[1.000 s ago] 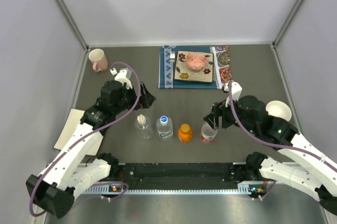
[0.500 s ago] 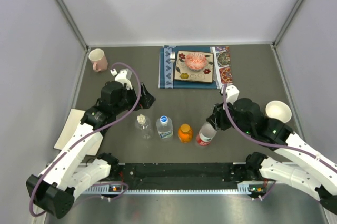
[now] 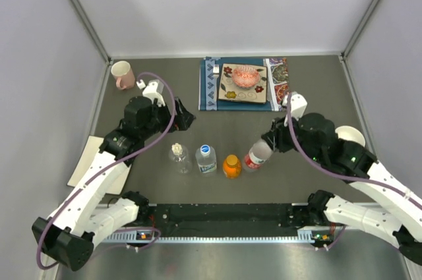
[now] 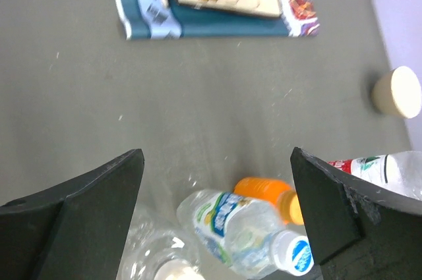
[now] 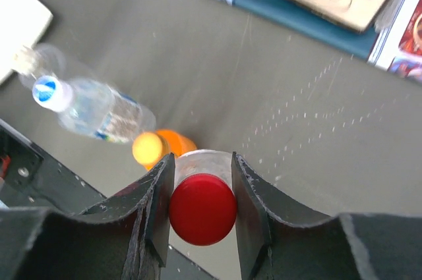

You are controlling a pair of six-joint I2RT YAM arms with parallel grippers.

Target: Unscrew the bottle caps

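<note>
Four bottles stand in a row near the front: plain clear [image 3: 178, 157] with a white cap [image 4: 177, 271], blue-white label [image 3: 206, 159] with a blue cap [image 4: 295, 254], short orange [image 3: 231, 166] with an orange cap [image 5: 148, 148], and red label [image 3: 256, 155]. My right gripper [image 3: 271, 143] is shut on the red cap [image 5: 202, 209] and holds the red-label bottle tilted, its base near the orange bottle. My left gripper [image 3: 184, 120] is open wide and empty, behind the plain and blue-label bottles [image 4: 241, 224]; its fingers [image 4: 79, 217] touch nothing.
A pink mug [image 3: 122, 74] stands at the back left. A blue mat [image 3: 210, 89] with a patterned plate and a pink item lies at the back centre. A white cup [image 3: 349, 137] sits by my right arm. A white sheet [image 3: 84, 161] lies at the left edge.
My right gripper has tilted the red-label bottle, swinging its top back and to the right while the base stays near the orange bottle. My left gripper has shifted slightly toward the back.
</note>
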